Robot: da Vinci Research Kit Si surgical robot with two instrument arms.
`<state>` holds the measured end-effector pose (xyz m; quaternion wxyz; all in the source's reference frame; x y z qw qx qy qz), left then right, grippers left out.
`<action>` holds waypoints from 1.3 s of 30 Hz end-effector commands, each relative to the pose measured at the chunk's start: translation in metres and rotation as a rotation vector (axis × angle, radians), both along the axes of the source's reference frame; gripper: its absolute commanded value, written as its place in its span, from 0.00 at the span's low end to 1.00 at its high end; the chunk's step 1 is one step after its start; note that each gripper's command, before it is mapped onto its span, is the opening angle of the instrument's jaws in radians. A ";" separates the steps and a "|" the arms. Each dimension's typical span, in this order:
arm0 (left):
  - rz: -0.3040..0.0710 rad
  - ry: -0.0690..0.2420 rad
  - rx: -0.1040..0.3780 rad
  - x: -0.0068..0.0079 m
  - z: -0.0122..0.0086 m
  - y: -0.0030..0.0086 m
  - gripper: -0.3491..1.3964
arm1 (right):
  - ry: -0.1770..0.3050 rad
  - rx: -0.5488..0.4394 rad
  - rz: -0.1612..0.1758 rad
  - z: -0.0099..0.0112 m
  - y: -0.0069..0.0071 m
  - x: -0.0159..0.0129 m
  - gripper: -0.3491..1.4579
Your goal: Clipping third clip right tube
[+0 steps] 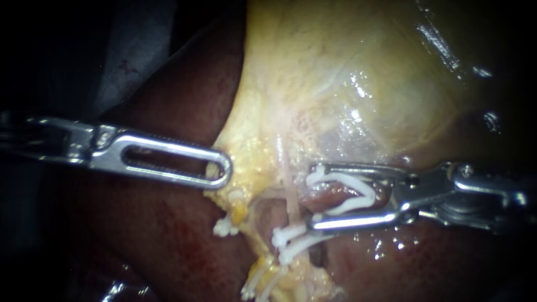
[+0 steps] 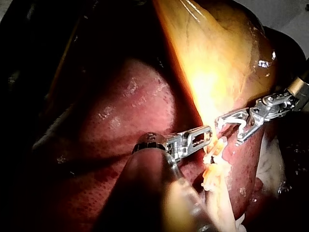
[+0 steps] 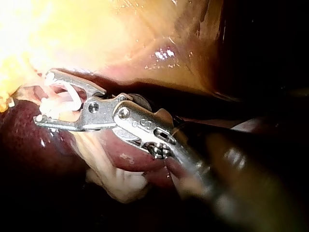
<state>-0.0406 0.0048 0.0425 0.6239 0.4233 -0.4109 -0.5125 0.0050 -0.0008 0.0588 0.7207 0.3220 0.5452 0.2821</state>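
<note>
— What could go wrong here?
— The right instrument's pincer (image 1: 311, 196) holds an open white V-shaped plastic clip (image 1: 335, 177), one jaw on each arm, set wide apart. The thin pale-pink right tube (image 1: 288, 184) lies just past the tips, above two small white clips (image 1: 291, 237) on it. Closing here might miss the tube or catch only part of it.
— And the left instrument?
— Its slotted steel pincer (image 1: 224, 168) is clamped on the edge of the yellow gallbladder (image 1: 335, 84). If it slips, the tube goes slack.
</note>
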 end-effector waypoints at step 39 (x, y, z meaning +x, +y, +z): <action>-0.001 -0.001 0.002 0.0004 -0.0005 0.0002 0.00 | 0.009 0.043 -0.027 0.0028 -0.0010 0.0044 0.52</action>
